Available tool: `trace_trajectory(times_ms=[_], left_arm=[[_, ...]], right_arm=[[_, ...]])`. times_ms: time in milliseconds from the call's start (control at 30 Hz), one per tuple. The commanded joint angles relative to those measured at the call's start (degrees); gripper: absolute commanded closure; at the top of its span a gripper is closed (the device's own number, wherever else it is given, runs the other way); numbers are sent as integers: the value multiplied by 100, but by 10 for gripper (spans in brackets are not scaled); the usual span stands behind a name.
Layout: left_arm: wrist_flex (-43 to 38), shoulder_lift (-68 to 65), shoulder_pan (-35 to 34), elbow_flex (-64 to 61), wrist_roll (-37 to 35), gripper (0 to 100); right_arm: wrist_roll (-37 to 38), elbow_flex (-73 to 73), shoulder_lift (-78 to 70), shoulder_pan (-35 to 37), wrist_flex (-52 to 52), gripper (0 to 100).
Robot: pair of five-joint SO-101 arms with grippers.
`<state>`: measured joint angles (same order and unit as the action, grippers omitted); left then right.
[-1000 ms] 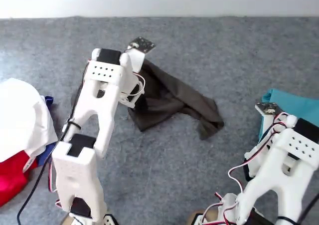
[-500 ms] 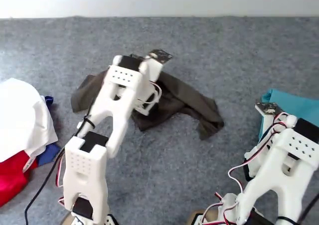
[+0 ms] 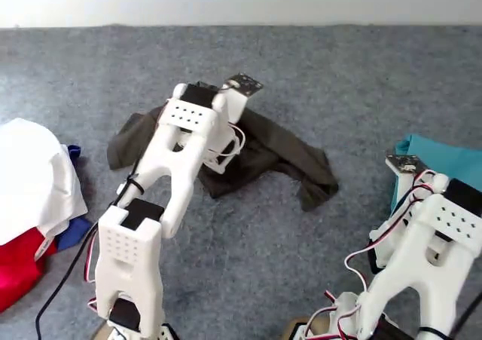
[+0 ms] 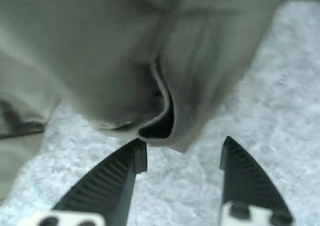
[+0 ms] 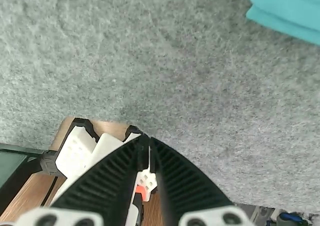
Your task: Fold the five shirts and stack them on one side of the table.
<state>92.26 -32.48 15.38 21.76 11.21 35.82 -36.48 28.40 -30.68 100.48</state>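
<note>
A dark brown shirt point(image 3: 279, 151) lies crumpled in the middle of the grey felt table point(image 3: 339, 68). The left arm point(image 3: 188, 121) stretches over its left half. In the left wrist view my left gripper point(image 4: 182, 151) is open just above the felt, and a folded edge of the brown shirt point(image 4: 125, 60) lies right in front of its fingertips, with nothing between them. A folded teal shirt point(image 3: 444, 159) lies at the right edge, also seen as the teal shirt point(image 5: 287, 8) in the right wrist view. My right gripper point(image 5: 145, 142) is shut and empty, drawn back near its base.
A heap of a white shirt point(image 3: 30, 174), a red shirt point(image 3: 15, 268) and a blue shirt point(image 3: 69, 231) sits at the left edge. The right arm point(image 3: 429, 234) stands at the front right. Bare felt lies between the brown shirt and the teal one.
The left arm has swung to the right over the brown shirt, uncovering the shirt's left end. The right arm has stayed still.
</note>
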Motion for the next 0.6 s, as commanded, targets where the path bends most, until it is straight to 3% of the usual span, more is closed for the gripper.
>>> trace_trajectory(times_ms=[0,200,567], left_arm=[[-211,53,-132,207,-18,765],[-545,35,-299,189,-18,765],[-158,-510,-193,224,-18,818]], right_arm=[[-53,18,145,31,198,990],[-53,18,145,40,198,990],[-53,18,145,40,198,990]])
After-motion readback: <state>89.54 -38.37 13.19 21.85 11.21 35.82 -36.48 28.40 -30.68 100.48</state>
